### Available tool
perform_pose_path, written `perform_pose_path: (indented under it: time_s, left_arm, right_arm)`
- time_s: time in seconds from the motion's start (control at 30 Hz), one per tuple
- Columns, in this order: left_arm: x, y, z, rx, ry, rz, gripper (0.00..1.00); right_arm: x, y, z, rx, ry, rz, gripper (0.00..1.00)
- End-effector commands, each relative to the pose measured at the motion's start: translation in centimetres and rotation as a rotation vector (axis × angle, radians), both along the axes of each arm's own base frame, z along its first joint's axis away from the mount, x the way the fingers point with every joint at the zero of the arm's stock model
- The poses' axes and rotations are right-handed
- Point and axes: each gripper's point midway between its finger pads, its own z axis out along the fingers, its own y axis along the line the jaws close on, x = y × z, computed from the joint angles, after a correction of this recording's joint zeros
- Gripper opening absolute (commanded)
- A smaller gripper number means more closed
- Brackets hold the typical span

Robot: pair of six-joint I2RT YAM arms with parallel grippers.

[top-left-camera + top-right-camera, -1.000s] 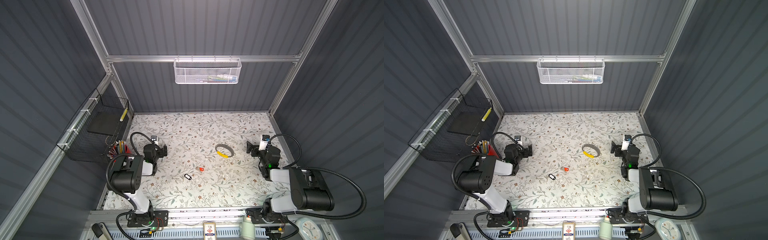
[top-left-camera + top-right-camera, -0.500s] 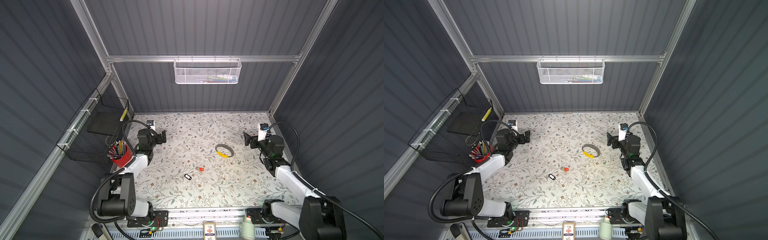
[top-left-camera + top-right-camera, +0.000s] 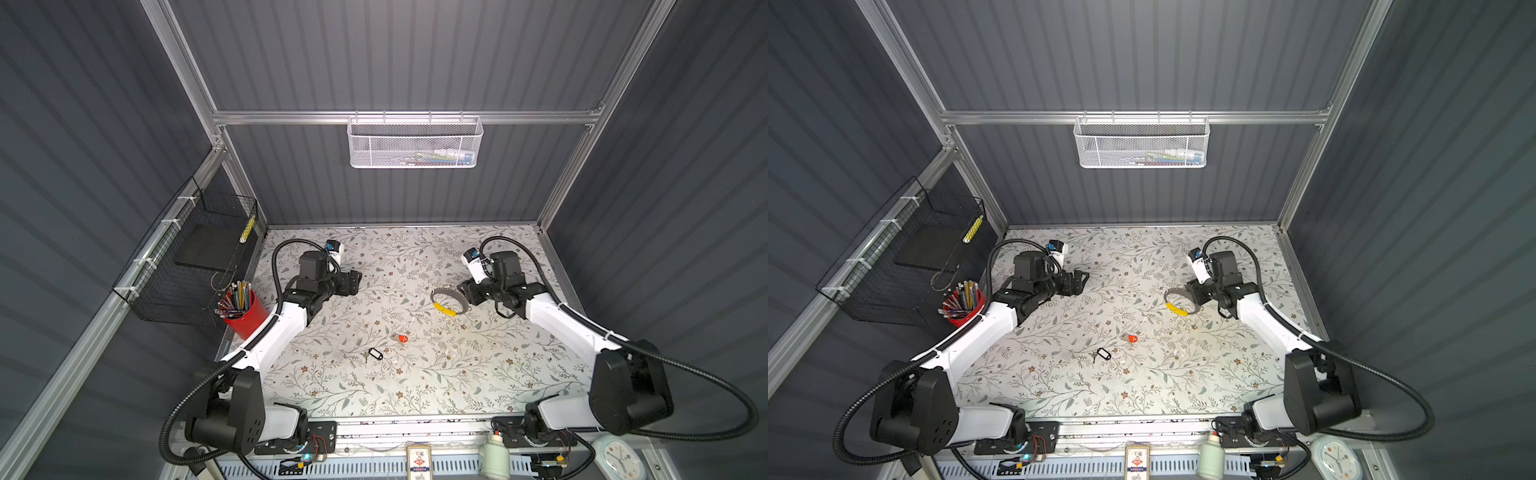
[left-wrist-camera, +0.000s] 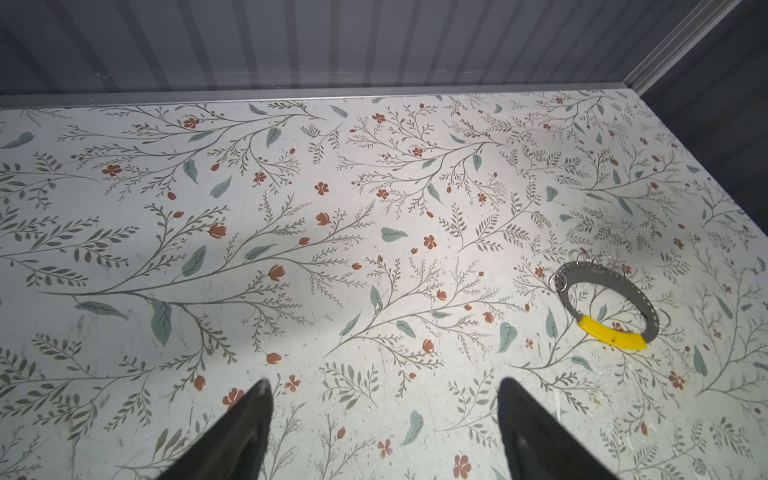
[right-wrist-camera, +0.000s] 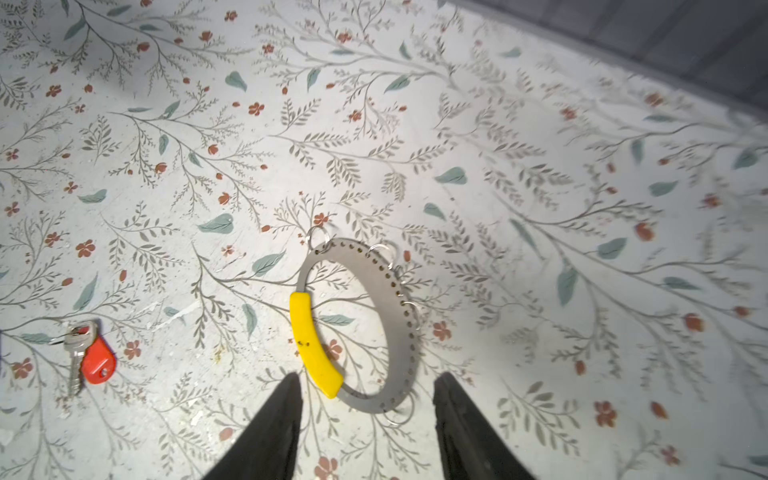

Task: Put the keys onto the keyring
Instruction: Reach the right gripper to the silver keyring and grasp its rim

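Left pincer [image 4: 384,381] gapes wide above the table [image 4: 374,208]; right pincer [image 5: 369,376], open, hangs just over the keyring [image 5: 390,291].

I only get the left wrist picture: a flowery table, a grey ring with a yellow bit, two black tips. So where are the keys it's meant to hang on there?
Observer: Outside your frame. An orange-red-tagged key lies on the table, clear of the keyring.
Operator: Just that one?
Observer: No. A key with a black-framed white tag lies close by, not touching the orange one, nearer the table's front edge.
Operator: Is anything going for the ring?
Observer: Yes, the right pincer hangs at it, jaws apart, with the ring flat on the table below them. They aren't touching it.
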Motion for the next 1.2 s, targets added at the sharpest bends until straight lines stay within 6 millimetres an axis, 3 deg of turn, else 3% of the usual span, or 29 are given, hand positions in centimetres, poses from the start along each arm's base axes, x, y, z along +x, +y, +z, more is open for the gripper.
perform_pose_path:
  time_s: [0.0, 0.33, 0.57, 1.17]
  left_arm:
    - [-0.7, -0.8, -0.6, 0.022, 0.036, -0.040, 0.82]
    - [-0.5, -2.6, -0.5, 0.042, 0.029, -0.077, 0.66]
    - [0.1, -3.8, -0.2, 0.035, 0.034, -0.109, 0.58]
    - [0.7, -5.6, -1.1, 0.032, 0.059, -0.146, 0.48]
  right_arm:
    - [-1.0, 1.1, -1.7, -0.017, 0.143, 0.042, 0.49]
    - [1.5, 1.3, -2.3, -0.056, 0.253, -0.113, 0.38]
    - [1.8, 2.9, -4.0, -0.105, 0.294, -0.060, 0.34]
    - [4.3, 2.4, -6.2, -0.142, 0.325, -0.169, 0.23]
